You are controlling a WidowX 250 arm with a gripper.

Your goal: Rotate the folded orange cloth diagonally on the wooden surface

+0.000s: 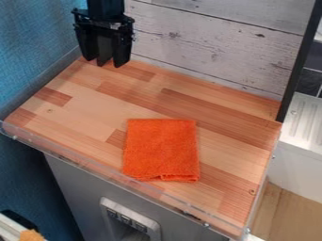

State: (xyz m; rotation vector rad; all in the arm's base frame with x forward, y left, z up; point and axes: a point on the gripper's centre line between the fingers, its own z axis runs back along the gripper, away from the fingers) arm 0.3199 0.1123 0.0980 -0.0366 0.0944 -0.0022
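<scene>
The wood-patterned tabletop [75, 102] spreads beneath me, its pale and reddish blocks running across it, with the whitewashed plank wall [207, 42] standing along its far side. A blue textured backdrop [31, 42] rises at the left, and a grey front panel [69, 188] drops below the near edge. Off to the right sits a white ribbed surface [308, 122], beyond the black upright [295, 66]. A clear strip [82, 164] trims my near edge, perhaps as a guard against things sliding off.

The orange cloth [162, 148] lies flat toward the near side, around the middle from left to right. I take it to be folded so that it stays compact, and its place out on the open wood leaves its sides free of anything leaning on them. It looks soft and fuzzy, like terry, in a slightly uneven rectangle; the near edge shows stacked layers with a small break in the line.

My hand [104, 62] hangs at the far left corner, pointing down, released and holding nothing. It is well apart from the cloth, which leaves that whole square of fabric uncovered.
</scene>
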